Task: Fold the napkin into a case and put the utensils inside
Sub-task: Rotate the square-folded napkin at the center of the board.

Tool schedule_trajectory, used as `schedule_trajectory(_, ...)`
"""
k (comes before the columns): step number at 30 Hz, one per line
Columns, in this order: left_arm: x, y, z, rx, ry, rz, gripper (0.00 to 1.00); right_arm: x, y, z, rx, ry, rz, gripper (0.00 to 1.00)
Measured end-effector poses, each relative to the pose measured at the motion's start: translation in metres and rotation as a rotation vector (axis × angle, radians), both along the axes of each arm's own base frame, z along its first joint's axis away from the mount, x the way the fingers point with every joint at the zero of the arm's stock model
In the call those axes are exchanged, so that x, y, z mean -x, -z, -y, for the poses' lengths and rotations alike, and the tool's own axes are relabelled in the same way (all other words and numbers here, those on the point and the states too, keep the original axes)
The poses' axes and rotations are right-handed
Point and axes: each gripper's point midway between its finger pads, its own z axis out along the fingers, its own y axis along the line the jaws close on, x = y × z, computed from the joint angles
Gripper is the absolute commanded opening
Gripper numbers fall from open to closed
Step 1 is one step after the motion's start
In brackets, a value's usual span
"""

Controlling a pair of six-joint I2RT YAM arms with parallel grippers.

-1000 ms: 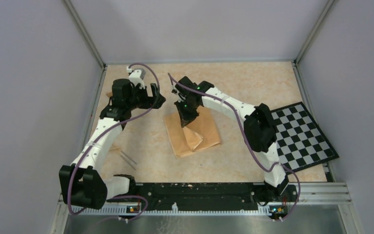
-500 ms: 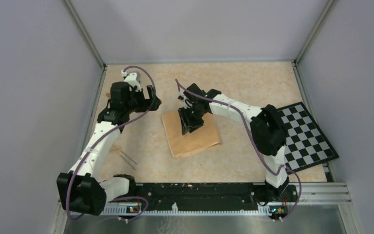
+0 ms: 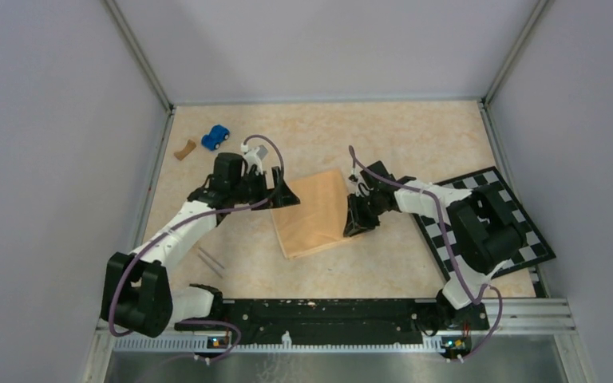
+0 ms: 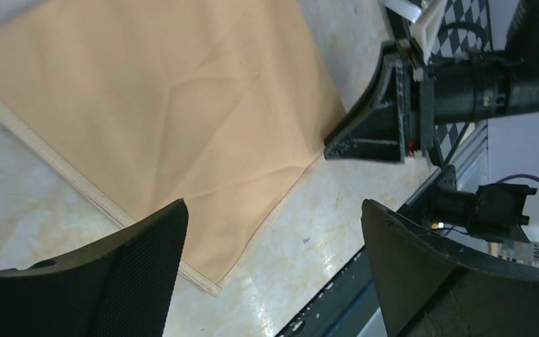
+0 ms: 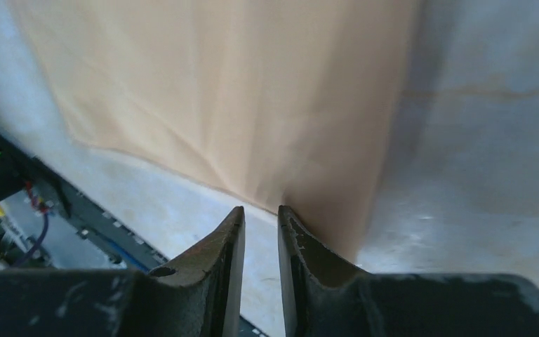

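The tan-orange napkin (image 3: 311,211) lies spread on the table's middle. It also shows in the left wrist view (image 4: 168,105) and the right wrist view (image 5: 238,91). My left gripper (image 3: 286,195) hovers at the napkin's left edge, wide open and empty (image 4: 274,210). My right gripper (image 3: 353,223) sits low at the napkin's right edge. Its jaws stand a narrow gap apart (image 5: 261,210) with bare table showing between them. The napkin's edge rises beside the right finger (image 5: 316,246). The thin silvery utensils (image 3: 210,262) lie on the table near the left arm.
A small blue toy car (image 3: 216,136) and a brown curved scrap (image 3: 182,149) sit at the back left. The checkerboard (image 3: 519,231) lies at the right under the right arm. A black rail (image 3: 327,311) runs along the near edge.
My right gripper moved from the napkin's middle to its right edge. My left gripper came forward from the back left to the napkin's left edge, uncovering the car and scrap.
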Motion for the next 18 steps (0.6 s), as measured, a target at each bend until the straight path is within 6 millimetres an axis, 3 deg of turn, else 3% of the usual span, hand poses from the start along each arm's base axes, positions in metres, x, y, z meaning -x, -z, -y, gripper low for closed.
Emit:
schedule_trajectory(3,0.012,0.010,0.011,0.013,0.024,-0.048,0.97,-0.007,0.019,0.021,0.067,0.045,-0.016,0.23)
schedule_trajectory(7,0.014,0.003,0.010,0.013,0.008,-0.027,0.99,-0.049,0.015,0.043,0.187,0.082,0.118,0.28)
schedule_trajectory(10,0.010,-0.001,0.002,-0.017,-0.030,0.003,0.98,-0.077,0.007,0.045,0.239,0.059,0.206,0.37)
schedule_trajectory(14,-0.005,0.011,-0.010,-0.118,-0.086,-0.019,0.99,-0.098,-0.013,0.042,0.247,0.046,0.284,0.51)
schedule_trajectory(18,-0.046,0.035,-0.017,-0.263,-0.103,-0.079,0.99,-0.088,-0.028,0.052,0.228,0.067,0.307,0.53)
